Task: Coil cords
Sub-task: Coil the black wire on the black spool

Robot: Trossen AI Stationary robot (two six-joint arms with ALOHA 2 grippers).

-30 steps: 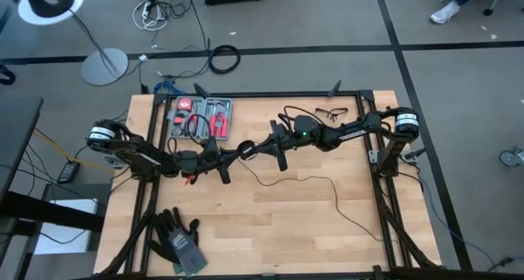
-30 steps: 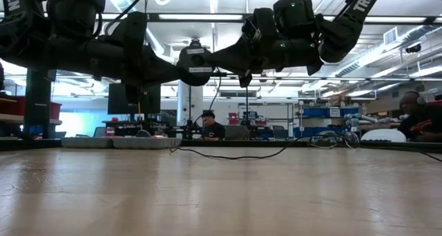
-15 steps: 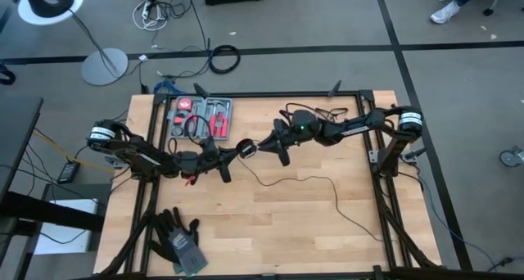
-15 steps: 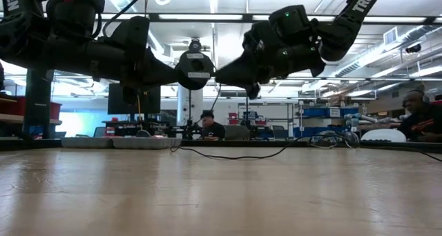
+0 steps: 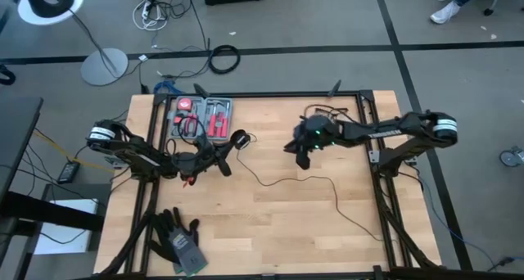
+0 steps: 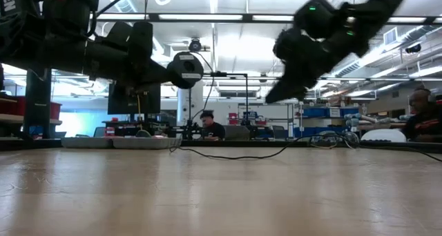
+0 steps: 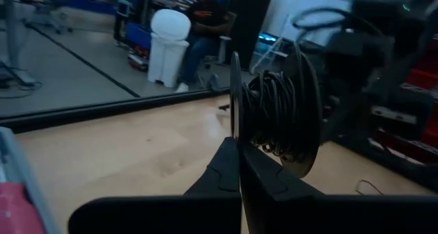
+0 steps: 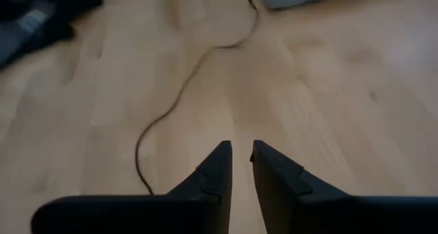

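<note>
Left end effector (image 5: 223, 153): I hold it closed on the rim of the round puck (image 7: 274, 118), lifted above the bench (image 5: 270, 231), near the tool tray (image 5: 214, 110). In the left wrist view the fingers (image 7: 229, 172) pinch one flange, so the puck stands on edge and works like a spool.

Cord (image 5: 327, 184): some turns are already wound on the puck. The rest lies loose on the bench, running from below the puck toward the right side, then bending down toward the front right edge.

Why this hold: I judge that gripping the flange leaves the groove free, so the other arm can lay turns into it.

Right end effector (image 5: 302, 155): it is above the middle of the bench, well apart from the puck. Its fingers (image 8: 212, 176) stand a little apart with nothing between them, pointing down at the loose cord (image 8: 171, 107).

Change from one second ago: then the right end effector was close to the puck, almost touching it. Now it has pulled away to the right and let go. The left arm has hardly moved.

Next, in my judgement: to pick up the loose cord again for another turn.
</note>
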